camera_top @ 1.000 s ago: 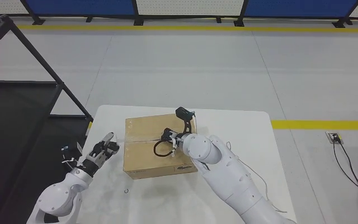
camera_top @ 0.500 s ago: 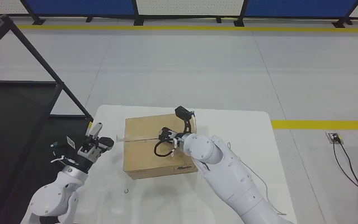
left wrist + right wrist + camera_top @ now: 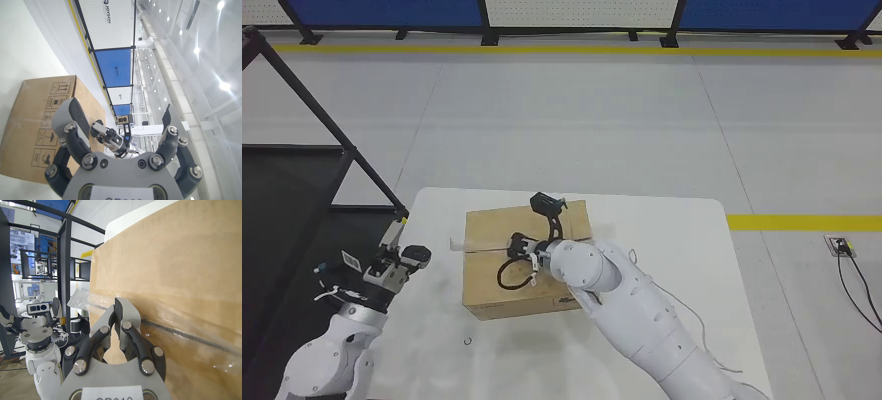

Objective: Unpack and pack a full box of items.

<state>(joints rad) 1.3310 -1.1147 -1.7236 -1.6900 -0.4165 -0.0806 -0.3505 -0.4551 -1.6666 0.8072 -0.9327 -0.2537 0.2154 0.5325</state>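
A brown cardboard box (image 3: pixel 487 225) stands closed on the white table (image 3: pixel 672 260), clear tape along its top seam. A loose end of the tape (image 3: pixel 455 243) sticks out past the box's left edge. My right gripper (image 3: pixel 516 243) rests on the box top at the seam, shut, its tips (image 3: pixel 115 313) against the taped line (image 3: pixel 170 330); whether they pinch the tape I cannot tell. My left gripper (image 3: pixel 407 256) hovers at the table's left edge, apart from the box (image 3: pixel 37 113), wide open and empty (image 3: pixel 121 103). It looks at the right gripper (image 3: pixel 98 128) on the box.
A black metal rack (image 3: pixel 302 200) stands left of the table, close to the left arm. A small ring-shaped scrap (image 3: pixel 469 344) lies on the table in front of the box. Bare table stretches right of the box.
My left gripper pulled back from the box's left side to the table's left edge. My right gripper slid leftward along the top seam. The loose tape end now shows at the left edge.
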